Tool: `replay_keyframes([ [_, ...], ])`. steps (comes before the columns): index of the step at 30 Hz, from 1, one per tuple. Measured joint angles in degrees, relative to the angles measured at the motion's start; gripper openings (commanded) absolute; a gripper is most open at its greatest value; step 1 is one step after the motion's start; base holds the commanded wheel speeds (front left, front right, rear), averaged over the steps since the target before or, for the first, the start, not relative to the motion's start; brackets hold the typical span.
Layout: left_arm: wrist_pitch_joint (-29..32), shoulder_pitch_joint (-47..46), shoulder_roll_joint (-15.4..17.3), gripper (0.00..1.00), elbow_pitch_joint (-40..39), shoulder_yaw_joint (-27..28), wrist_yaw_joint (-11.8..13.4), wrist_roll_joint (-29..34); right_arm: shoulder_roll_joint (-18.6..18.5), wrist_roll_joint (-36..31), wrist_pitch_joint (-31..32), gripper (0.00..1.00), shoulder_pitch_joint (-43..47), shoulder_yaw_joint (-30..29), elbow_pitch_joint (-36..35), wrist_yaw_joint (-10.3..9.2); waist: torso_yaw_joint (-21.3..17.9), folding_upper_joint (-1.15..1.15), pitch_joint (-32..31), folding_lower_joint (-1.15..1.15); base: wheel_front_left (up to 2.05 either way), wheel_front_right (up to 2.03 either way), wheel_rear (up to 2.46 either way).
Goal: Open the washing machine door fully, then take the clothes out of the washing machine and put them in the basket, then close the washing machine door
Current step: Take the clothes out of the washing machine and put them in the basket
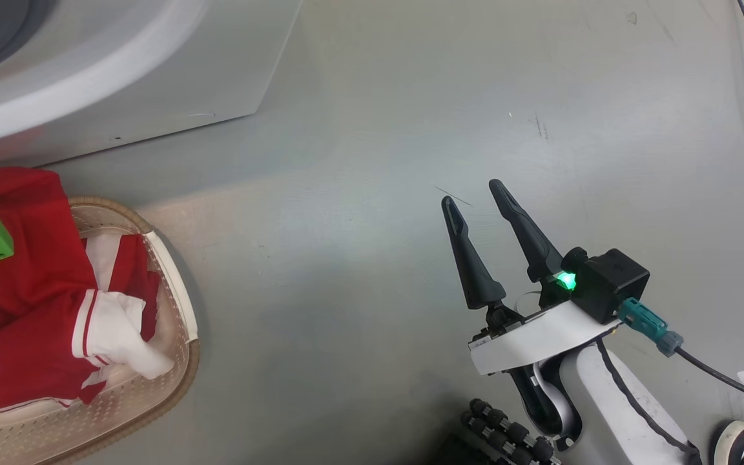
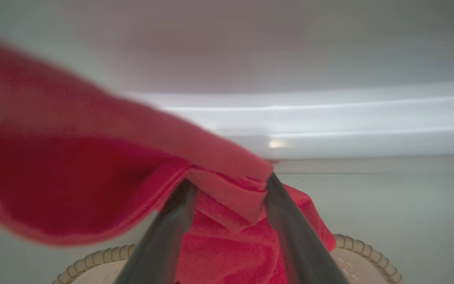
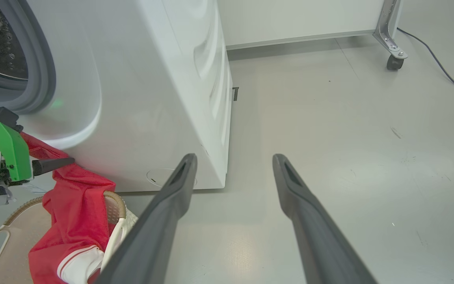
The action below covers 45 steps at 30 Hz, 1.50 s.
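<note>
As the left gripper (image 2: 229, 181), fingers parted, bore the red clothes (image 2: 73, 177) draped across its tips, grip unclear, they hung into the basket (image 1: 186, 361) beside the washing machine (image 3: 152, 98); the right gripper (image 1: 473, 195) gaped wide above the floor (image 1: 359, 258)

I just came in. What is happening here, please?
The robot's left gripper hangs over the small cream plastic basket with brown rim, jaws apart, a fold of the soft red clothes with white stripes between them; whether they grip it is unclear. The cloth trails into the basket, beside the big white washing machine. The right gripper is open and empty above the grey floor.
</note>
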Motion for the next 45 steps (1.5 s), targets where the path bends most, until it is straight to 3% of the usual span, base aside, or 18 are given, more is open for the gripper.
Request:
replay_keyframes([
  [8, -1.88, -0.48, -0.76, 0.0, 2.68, -0.53, -0.4, 0.0, 0.0, 0.0, 0.0, 1.0, -0.8, -0.03, 0.13, -0.08, 0.54, 0.0, -0.39, 0.0, 0.0, 0.0, 0.0],
  [19, -8.01, 0.22, -1.57, 0.0, 4.47, -0.97, -3.81, -0.31, -0.01, 0.0, 0.0, 1.0, -0.87, -1.4, 0.88, -0.56, 2.01, 0.0, -3.05, 0.0, 0.0, 0.0, 0.0],
  [27, -11.83, 4.38, -2.48, 0.0, 4.74, -4.43, -6.97, 0.88, -0.02, -0.19, 0.0, 1.0, -0.82, -2.63, 1.74, -0.62, 3.72, 0.0, -5.8, 0.0, 0.0, 0.0, 0.0],
  [45, -11.6, 11.78, -5.7, 0.0, 8.94, -9.02, -8.72, 1.81, -0.07, -0.91, 0.0, 1.0, -0.27, -3.19, 2.54, -0.47, 7.29, 0.0, -9.56, 0.0, 0.0, 0.0, 0.0],
])
